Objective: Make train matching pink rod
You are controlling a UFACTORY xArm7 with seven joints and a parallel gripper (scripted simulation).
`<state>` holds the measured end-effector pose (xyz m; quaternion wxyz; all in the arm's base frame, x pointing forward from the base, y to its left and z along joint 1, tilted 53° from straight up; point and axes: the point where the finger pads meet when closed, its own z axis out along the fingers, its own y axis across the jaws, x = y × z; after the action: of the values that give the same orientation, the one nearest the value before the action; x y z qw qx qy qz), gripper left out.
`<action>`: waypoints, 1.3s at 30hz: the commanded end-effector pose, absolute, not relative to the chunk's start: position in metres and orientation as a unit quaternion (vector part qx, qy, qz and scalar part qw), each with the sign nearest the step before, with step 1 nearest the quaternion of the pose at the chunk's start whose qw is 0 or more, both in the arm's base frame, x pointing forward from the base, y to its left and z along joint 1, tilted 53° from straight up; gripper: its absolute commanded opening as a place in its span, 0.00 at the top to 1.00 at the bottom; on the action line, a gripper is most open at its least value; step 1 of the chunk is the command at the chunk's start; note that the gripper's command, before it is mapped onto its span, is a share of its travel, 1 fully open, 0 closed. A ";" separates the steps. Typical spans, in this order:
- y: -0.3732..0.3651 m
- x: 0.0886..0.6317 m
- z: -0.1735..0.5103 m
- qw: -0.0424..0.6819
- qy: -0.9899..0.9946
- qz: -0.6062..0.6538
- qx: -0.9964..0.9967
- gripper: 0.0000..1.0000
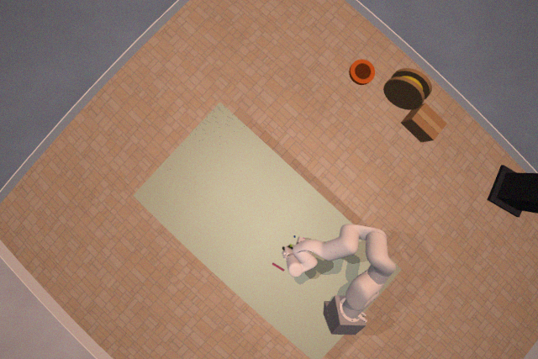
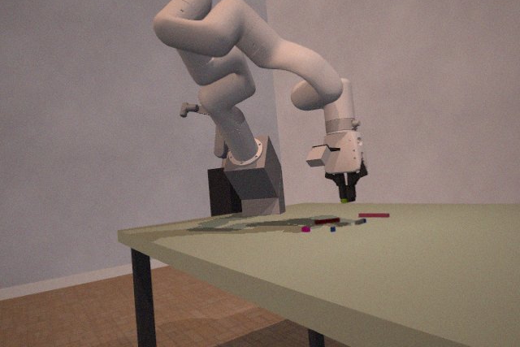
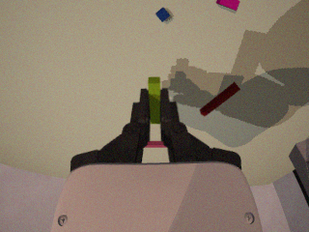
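in the exterior view, the gripper [image 1: 287, 247] [image 2: 348, 199] [image 3: 154, 100] is above the right part of the table [image 1: 208, 181] [image 2: 335, 267] [image 3: 72, 87], its two fingers nearly together and clamped on the lime rod [image 2: 344, 200] [image 3: 154, 99]. the rod is off the tabletop, and its end pokes out past the fingertips in the wrist view.

below, in the exterior view, the magenta rod [image 2: 305, 229] [image 3: 228, 4] lies nearest the left of the group, with a small blue rod [image 1: 294, 236] [image 2: 332, 229] [image 3: 163, 14] to its right, well apart. the dark red rod [image 2: 327, 220] [image 3: 220, 99] lies a little farther back. right of it is the grey rod [image 2: 359, 222], with a second blue rod [image 2: 364, 220] at its right end; whether those two touch, i cannot tell. the long pink rod [image 1: 277, 266] [image 2: 374, 214] [image 3: 155, 144] lies farthest right and far back, apart from the others.
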<state>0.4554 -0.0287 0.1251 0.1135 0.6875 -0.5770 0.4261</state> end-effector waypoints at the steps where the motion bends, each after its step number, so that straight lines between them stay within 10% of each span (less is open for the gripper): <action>1: -0.042 0.468 0.111 0.112 -0.576 0.428 0.688 0.96; 39: -0.058 0.480 0.096 0.112 -0.576 0.428 0.688 0.96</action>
<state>0.4792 -0.0594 0.0949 0.1133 0.6869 -0.5766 0.4276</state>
